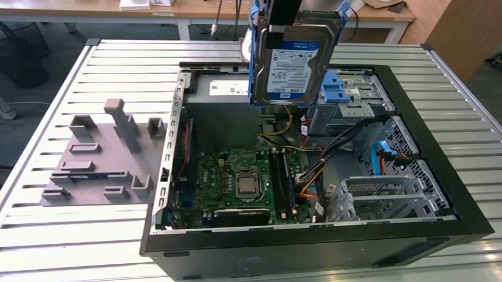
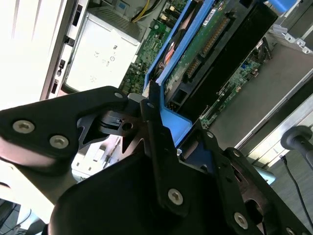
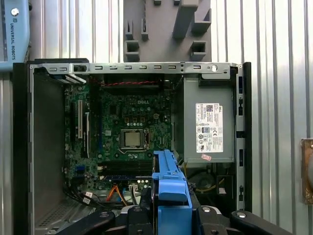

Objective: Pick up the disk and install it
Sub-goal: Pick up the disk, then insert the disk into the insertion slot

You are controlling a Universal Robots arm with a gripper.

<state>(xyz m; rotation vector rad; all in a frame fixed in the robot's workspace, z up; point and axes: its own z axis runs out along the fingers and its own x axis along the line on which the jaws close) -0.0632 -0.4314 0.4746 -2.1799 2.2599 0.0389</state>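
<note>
Clamped with the end effector (image 2: 157,116) on the blue frame of the disk (image 1: 294,64). Hangs upright above the far side of the open computer case (image 1: 314,254) on the slatted worktop (image 1: 63,76). Likely stiff, weighty, shock-sensitive; best held by frame edges.

Hanging upright in the air as a silver disk (image 1: 297,61), showing a white-and-blue label to the exterior view, wearing a blue frame along its edges, hovering over the open computer case (image 1: 314,255).
</note>
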